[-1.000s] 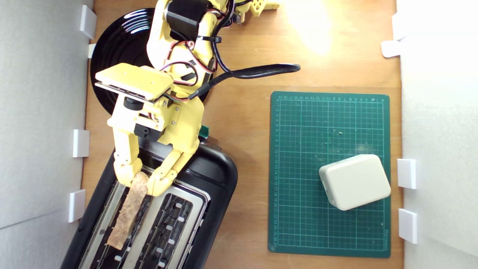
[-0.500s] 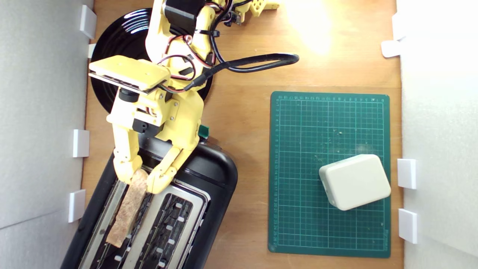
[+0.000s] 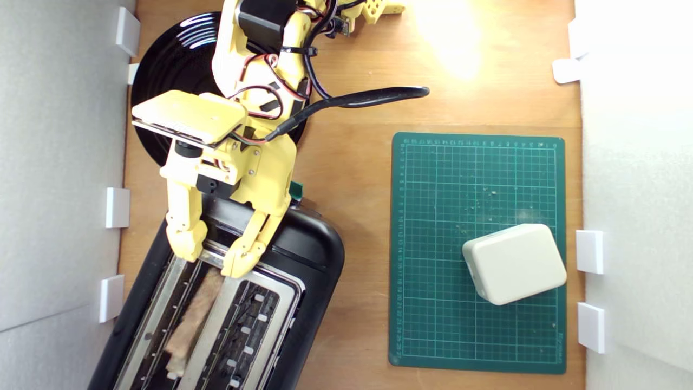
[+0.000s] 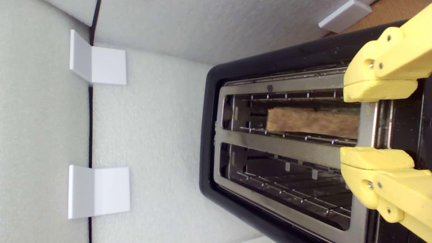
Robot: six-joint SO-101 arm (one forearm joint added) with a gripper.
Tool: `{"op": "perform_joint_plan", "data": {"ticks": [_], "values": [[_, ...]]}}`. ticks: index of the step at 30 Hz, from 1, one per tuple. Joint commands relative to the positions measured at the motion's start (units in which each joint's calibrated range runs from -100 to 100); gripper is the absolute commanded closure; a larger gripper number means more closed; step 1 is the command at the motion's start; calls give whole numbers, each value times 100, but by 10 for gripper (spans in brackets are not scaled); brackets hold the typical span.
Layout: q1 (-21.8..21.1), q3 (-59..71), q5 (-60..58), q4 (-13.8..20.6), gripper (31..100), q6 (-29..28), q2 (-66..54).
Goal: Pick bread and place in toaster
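Bread (image 3: 192, 319) sits down inside one toaster (image 3: 303, 254) slot, while the yellow gripper (image 3: 215, 259) hovers over that slot's end, fingers spread apart, gripping nothing.

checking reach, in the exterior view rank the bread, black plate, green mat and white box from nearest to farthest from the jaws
From the open gripper:
1. Bread, just below it in the toaster's slot.
2. Black plate, above, behind the arm.
3. Green mat, on the exterior view's right.
4. White box, on the mat's far right side.
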Motion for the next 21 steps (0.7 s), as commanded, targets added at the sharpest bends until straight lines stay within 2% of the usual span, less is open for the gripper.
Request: {"op": "perform_joint_plan", "data": {"ticks": [1, 6, 11, 21], "values": [[-13, -63, 1, -9, 599, 4, -205], [-21, -54, 1, -18, 599, -1, -296], [-21, -9, 1, -490, 600, -12, -887], [-746, 109, -8, -336, 605, -650, -1752]]}}
